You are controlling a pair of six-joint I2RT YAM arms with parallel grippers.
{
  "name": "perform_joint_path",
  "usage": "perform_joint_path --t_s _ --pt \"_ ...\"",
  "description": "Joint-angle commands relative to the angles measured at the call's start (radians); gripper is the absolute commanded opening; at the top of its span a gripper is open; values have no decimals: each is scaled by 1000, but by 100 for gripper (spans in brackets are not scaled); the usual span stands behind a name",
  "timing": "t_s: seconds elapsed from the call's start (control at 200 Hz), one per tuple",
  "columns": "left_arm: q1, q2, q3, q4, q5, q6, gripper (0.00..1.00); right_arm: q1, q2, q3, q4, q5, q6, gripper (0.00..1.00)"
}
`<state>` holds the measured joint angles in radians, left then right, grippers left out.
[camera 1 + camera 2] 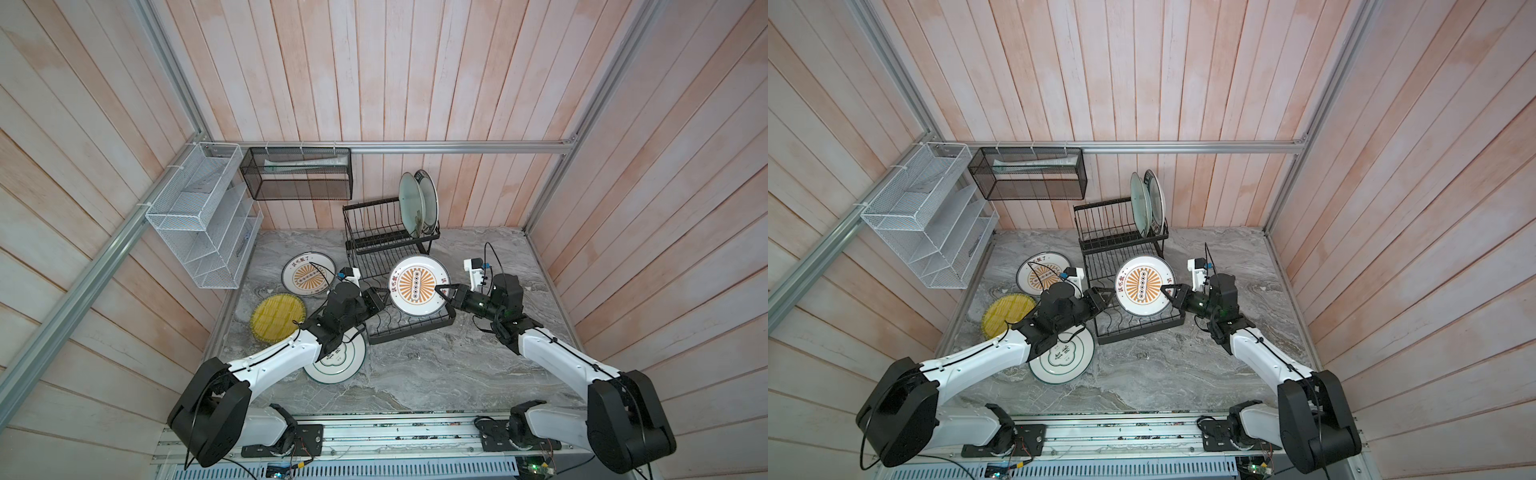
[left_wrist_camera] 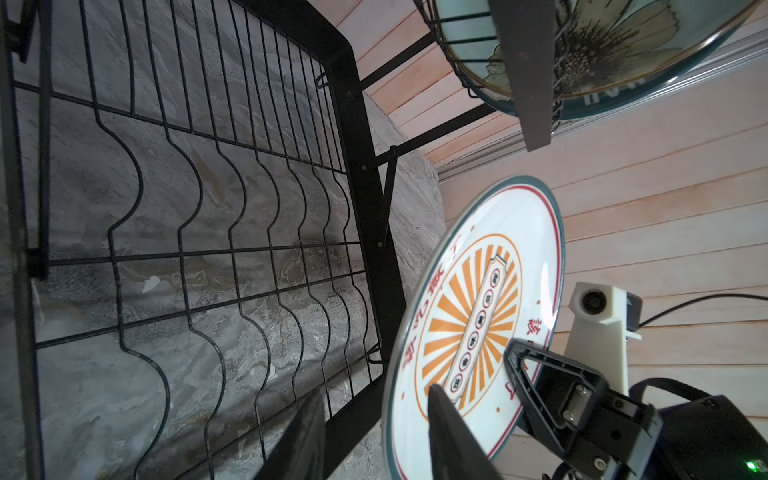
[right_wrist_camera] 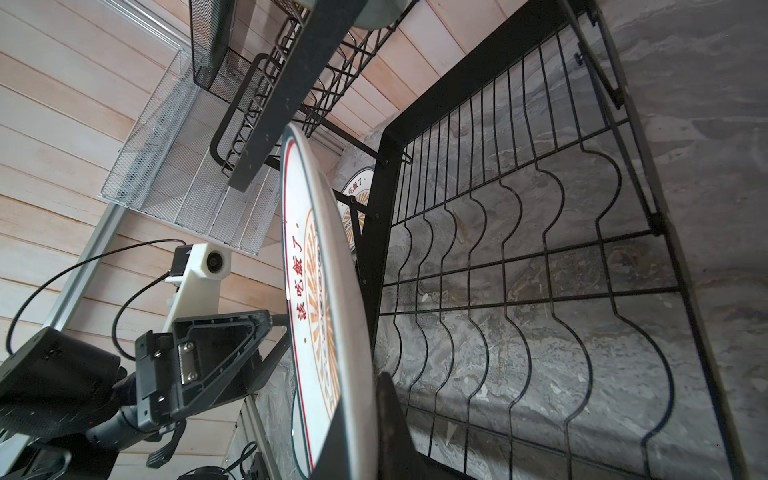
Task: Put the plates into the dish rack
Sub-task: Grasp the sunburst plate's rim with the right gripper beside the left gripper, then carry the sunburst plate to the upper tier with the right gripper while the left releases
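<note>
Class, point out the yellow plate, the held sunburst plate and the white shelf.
yellow plate [image 1: 277, 317]: in a top view, middle.
held sunburst plate [image 1: 411, 284]: in a top view, orange centre.
white shelf [image 1: 183, 195]: in a top view, mesh side.

Printed in red along the rim of the upright sunburst plate [image 3: 316, 270]: 該吃飯了, with further red characters on its opposite rim too skewed to read and tiny ringed characters down its centre strip too small to make out. Same 該吃飯了 on the rim of the flat sunburst plate [image 1: 308, 274]. Two dark brush characters at the middle of the green-ringed plate [image 1: 1062, 354], unclear; pale capitals on the dark-rimmed plate [image 2: 598, 99], cut off and unreadable.
</note>
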<state>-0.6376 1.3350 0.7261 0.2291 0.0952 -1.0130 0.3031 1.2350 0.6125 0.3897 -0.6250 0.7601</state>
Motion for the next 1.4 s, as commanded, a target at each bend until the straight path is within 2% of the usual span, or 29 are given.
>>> perform_joint_path --t_s 0.0,0.34,0.76,0.915,1.17,1.395 --pt "-2 -23 -10 -43 -31 45 43 11 -36 45 -41 23 -45 0" --pt "-18 -71 21 -190 -114 149 42 20 -86 86 -150 52 -115 0" --pt "-41 -135 -19 -136 -65 305 43 24 -166 184 -239 66 -228 0" --pt "-65 -143 5 -190 -121 339 43 26 -170 265 -281 88 -264 0" --pt "-93 -159 -4 -205 -132 343 43 67 -124 440 -345 235 -330 0" --pt "-108 -185 -9 -227 -135 352 42 159 -33 595 -385 532 -386 0"
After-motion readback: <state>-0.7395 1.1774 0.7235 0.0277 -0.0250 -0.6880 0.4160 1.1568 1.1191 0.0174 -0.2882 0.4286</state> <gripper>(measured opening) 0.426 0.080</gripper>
